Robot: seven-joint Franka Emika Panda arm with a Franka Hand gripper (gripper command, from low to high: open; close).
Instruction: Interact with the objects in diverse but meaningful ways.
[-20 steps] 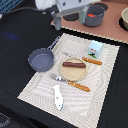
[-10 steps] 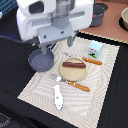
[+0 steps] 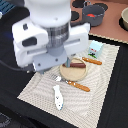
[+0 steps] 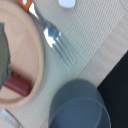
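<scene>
One white robot arm fills the exterior view's left and centre, blurred, hanging over a pale woven placemat on a dark table. A finger shows below the arm's body, beside the plate; how far the fingers are spread cannot be told, but they hold nothing.

Taking the round wooden plate as the landmark: a brown sausage lies on its far part. An orange-handled fork lies just beside the plate's near edge, and an orange-handled knife lies beyond it toward the exterior view's right. A light blue carton stands further off past the knife, near the mat's far corner. A white-and-blue fish lies on the mat nearer the camera than the plate. Well beyond the plate, off the mat, a dark pot holds something red.

From the wrist view, the plate carries the sausage, the fork's tines rest beside its rim, and a grey saucepan sits close by, blurred.
</scene>
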